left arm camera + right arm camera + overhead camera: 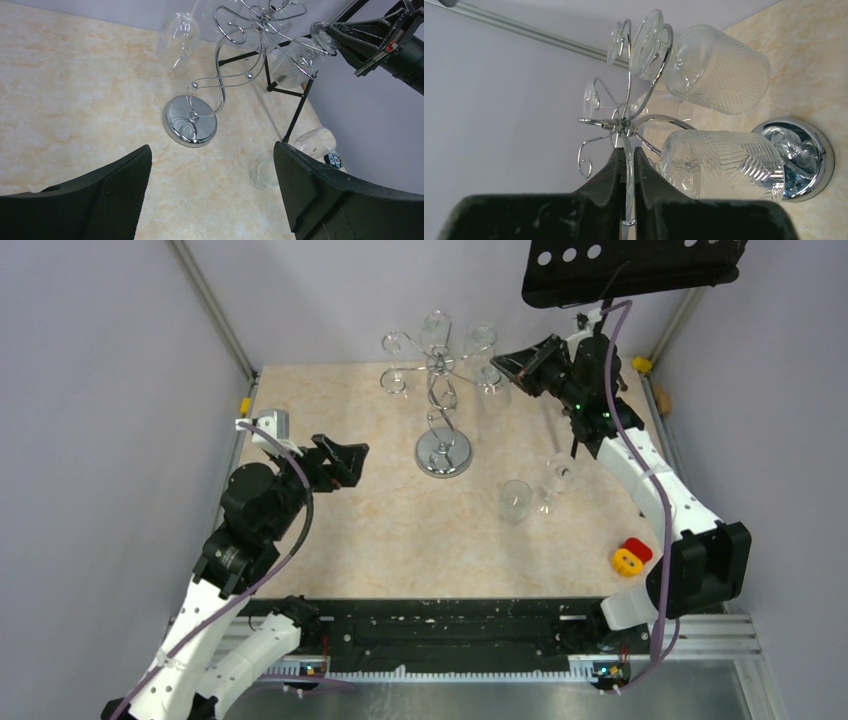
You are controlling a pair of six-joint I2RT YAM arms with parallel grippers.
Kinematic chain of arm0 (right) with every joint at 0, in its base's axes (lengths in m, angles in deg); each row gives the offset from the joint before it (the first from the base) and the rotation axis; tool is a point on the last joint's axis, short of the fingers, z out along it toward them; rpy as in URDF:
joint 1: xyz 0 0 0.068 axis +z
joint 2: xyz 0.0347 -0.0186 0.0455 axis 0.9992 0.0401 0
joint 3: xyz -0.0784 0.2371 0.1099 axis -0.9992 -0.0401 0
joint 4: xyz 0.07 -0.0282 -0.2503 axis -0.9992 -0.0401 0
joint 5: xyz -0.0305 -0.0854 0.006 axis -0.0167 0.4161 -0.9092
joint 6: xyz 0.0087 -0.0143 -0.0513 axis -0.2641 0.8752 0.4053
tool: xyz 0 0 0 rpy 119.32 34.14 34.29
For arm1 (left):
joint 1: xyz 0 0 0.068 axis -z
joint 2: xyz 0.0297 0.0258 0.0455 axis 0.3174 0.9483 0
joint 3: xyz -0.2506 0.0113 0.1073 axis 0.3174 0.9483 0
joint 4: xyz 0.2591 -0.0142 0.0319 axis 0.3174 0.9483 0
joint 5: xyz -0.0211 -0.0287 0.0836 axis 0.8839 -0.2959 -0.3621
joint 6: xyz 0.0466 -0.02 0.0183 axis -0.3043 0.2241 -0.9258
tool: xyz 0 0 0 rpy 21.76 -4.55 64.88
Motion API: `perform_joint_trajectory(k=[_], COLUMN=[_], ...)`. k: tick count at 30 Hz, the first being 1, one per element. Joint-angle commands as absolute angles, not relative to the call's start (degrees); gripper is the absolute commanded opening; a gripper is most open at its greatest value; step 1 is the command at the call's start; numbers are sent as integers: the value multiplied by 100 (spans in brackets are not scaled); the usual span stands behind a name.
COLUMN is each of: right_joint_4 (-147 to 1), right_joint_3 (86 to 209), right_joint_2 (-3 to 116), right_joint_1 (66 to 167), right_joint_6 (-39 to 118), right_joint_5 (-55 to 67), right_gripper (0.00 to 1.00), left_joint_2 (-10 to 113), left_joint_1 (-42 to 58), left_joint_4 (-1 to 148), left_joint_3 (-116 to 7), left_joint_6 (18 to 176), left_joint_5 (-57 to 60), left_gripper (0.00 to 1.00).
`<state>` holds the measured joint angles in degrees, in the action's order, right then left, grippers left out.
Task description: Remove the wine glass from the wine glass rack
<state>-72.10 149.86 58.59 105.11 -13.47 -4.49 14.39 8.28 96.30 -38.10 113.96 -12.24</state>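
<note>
Two pincers differ: the right pincer [626, 156] is pinched tight on the thin foot of a wine glass [724, 167], which hangs bowl-down from a curled arm of the rack [443, 453]. The left pincer [340, 462] gapes wide over the desk [330, 540], left of the rack's base.

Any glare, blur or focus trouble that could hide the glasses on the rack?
Top external: evenly lit and sharp, but the hanging glasses on the wine glass rack fade into the pale wall. Left wrist: mirror glare on the rack's round base; left fingers nearly black. Right wrist: ribbed wine glass crisp, right fingers soft, close to the lens.
</note>
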Motion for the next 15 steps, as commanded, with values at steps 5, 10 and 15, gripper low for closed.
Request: perform_joint_trajectory(k=[5, 10, 15], right_joint_4=[-7429, -7042, -6861], right_joint_3=[15114, 14750, 14617], right_joint_2=[5354, 5096, 4979], right_joint_1=[10643, 10647, 10643], right_joint_6=[-1326, -1798, -2087], right_joint_5=[-80, -103, -207], right_gripper=[0, 0, 0], left_joint_2=[1321, 1278, 1242], left_joint_1=[810, 810, 812], left_joint_4=[9495, 9508, 9521], left_joint_3=[-3770, -3770, -3772], left_joint_6=[11389, 11399, 11399], left_joint_5=[-1211, -1226, -1252], left_gripper=[94, 94, 94])
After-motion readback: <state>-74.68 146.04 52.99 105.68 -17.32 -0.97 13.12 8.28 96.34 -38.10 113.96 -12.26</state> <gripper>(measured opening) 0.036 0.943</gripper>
